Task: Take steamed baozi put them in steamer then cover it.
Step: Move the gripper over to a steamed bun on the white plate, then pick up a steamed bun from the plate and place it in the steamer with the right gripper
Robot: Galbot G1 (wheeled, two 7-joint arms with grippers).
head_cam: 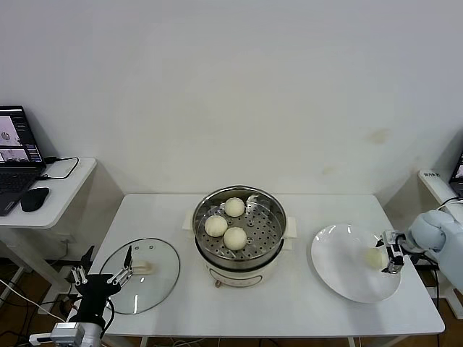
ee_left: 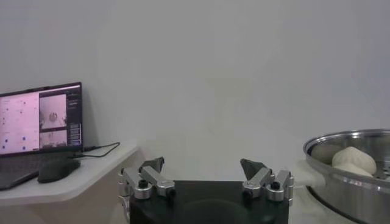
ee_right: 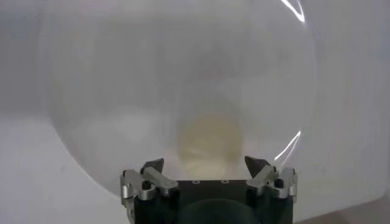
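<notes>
On plate, right gripper fingers astride baozi, grip seemingly unclosed.

Illumination is even, diffuse and bright; no single source is identifiable. In the head view, shadows are soft and shallow: a faint one lies on the table below the steamer. The steamer wall shows specular highlights. The laptop screen glows in the left wrist view. In the right wrist view, the plate is strongly out of focus, the bun is a hazy blob, and bright glare streaks mark the plate rim.
</notes>
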